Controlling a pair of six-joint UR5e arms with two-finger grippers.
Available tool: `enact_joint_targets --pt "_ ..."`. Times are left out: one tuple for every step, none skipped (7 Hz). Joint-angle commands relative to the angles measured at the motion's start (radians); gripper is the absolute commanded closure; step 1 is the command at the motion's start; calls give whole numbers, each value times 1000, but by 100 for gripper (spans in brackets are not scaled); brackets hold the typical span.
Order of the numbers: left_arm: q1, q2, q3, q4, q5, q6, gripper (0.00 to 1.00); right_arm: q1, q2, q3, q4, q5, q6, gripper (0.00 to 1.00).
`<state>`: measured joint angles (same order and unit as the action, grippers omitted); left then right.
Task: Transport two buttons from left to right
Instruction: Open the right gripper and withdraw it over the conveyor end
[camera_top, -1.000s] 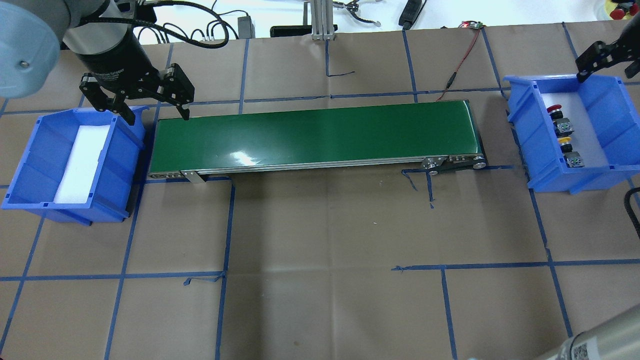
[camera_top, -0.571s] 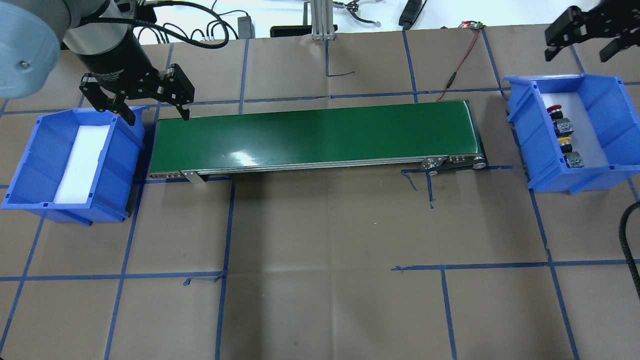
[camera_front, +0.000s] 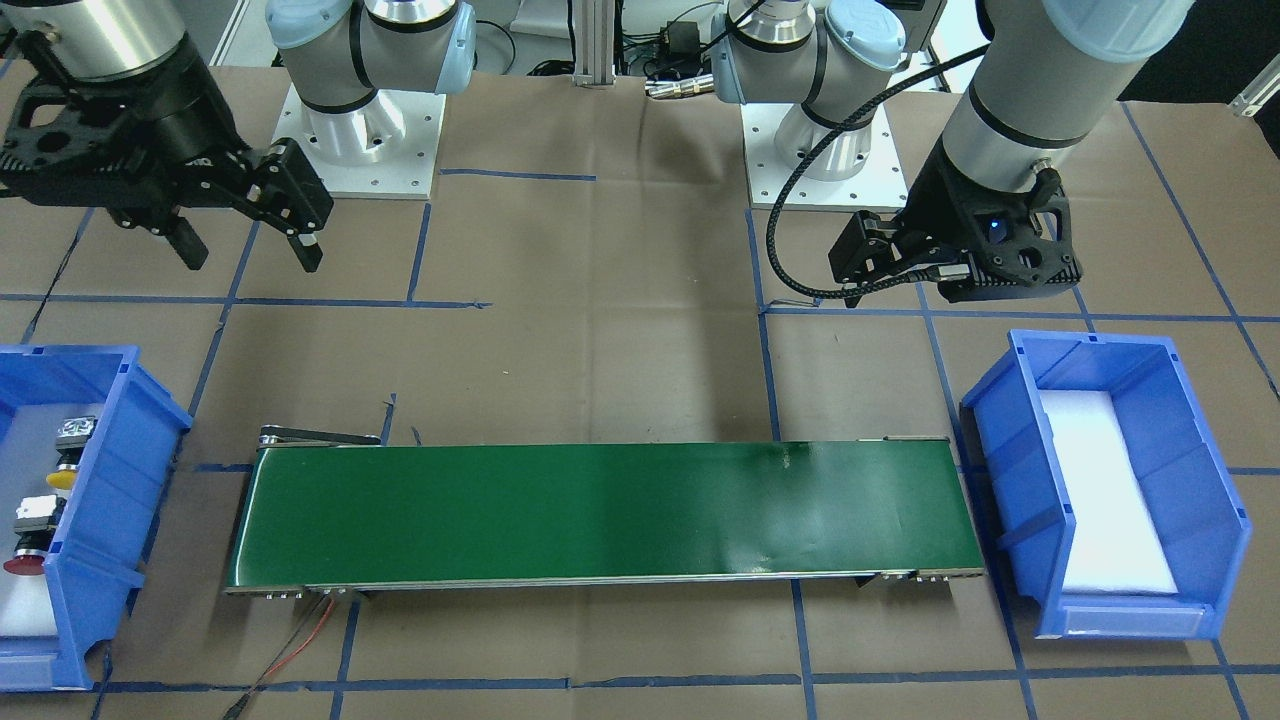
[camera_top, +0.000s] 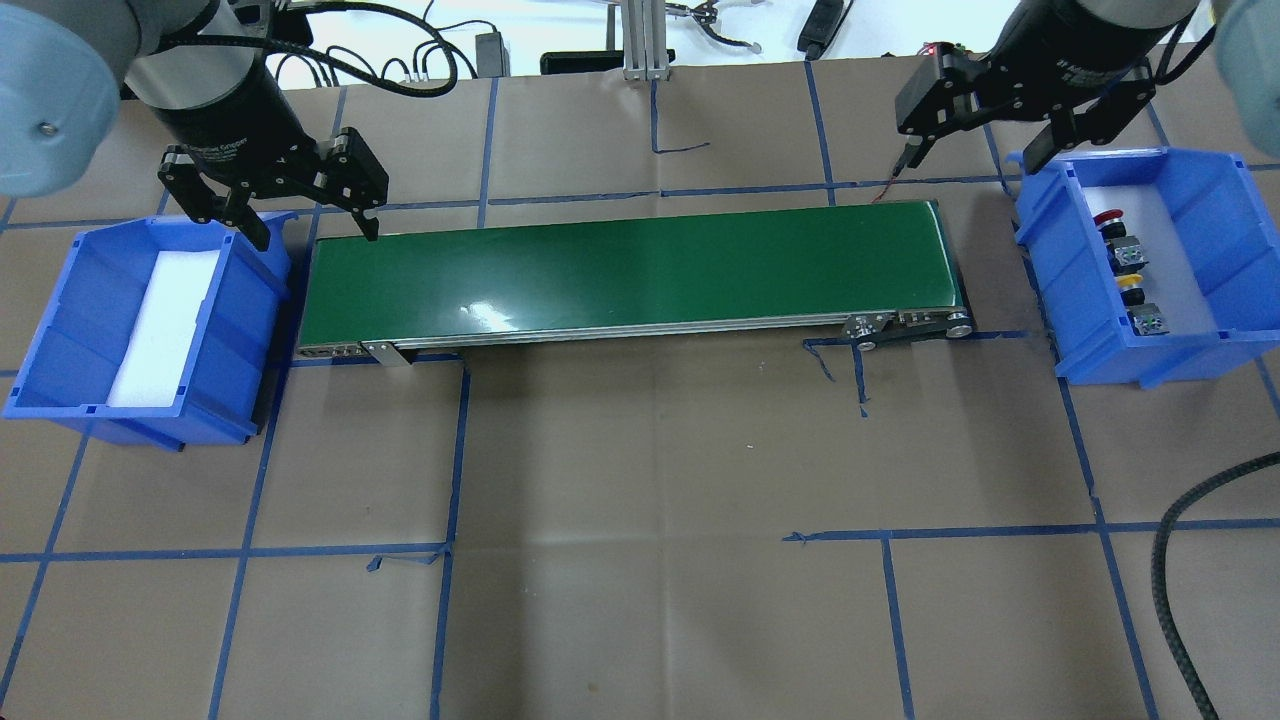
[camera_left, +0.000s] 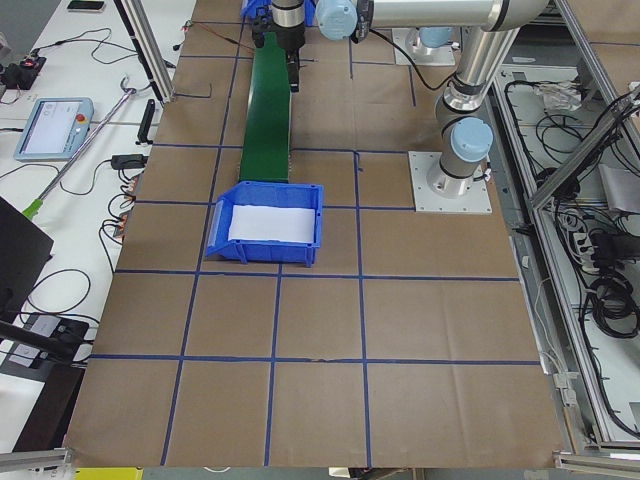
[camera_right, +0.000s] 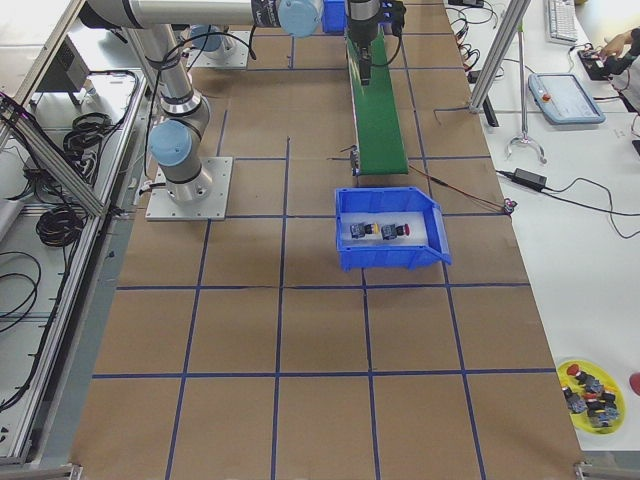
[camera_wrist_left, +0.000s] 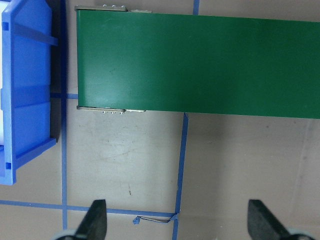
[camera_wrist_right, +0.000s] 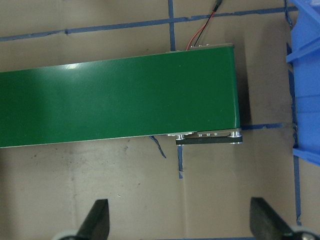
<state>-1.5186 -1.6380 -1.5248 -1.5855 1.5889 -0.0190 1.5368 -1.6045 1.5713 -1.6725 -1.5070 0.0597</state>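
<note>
The left gripper (camera_top: 317, 236) pointed straight down off a near-vertical wrist, jaws spread wide. In the left wrist view both fingertips (camera_wrist_left: 96, 220) sat at the bottom edge, one near each corner, far apart. The left arm (camera_front: 1035, 70) reached forward from its base, forearm slanting down to the wrist. The right gripper (camera_top: 970, 160) was in the same attitude, fingers down and jaws wide. Its fingertips (camera_wrist_right: 98, 220) were likewise well apart in the right wrist view. The right arm (camera_top: 1090, 30) came in from the robot's right with its wrist upright. The two grippers were well apart from each other.
</note>
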Motion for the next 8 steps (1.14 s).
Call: enact_joint_targets --pt "0 1 0 -1 0 1 0 37 -15 65 -30 -26 60 0" --pt "0 1 0 1 -1 1 0 39 -32 88 -32 -24 62 0" --pt "0 1 0 -1 -1 1 0 42 -34 85 -35 -24 60 0" --pt "0 1 -2 -1 -1 1 0 42 -34 84 -45 -24 55 0" --pt "0 3 0 -1 -1 1 0 42 -34 81 -46 -24 55 0" --pt "0 1 0 -1 -1 1 0 40 -38 76 -46 -25 51 0" --pt "0 1 0 1 -1 1 0 40 -38 73 -47 -27 46 0" --pt "0 1 0 -1 -1 1 0 40 -35 62 -47 -29 43 0"
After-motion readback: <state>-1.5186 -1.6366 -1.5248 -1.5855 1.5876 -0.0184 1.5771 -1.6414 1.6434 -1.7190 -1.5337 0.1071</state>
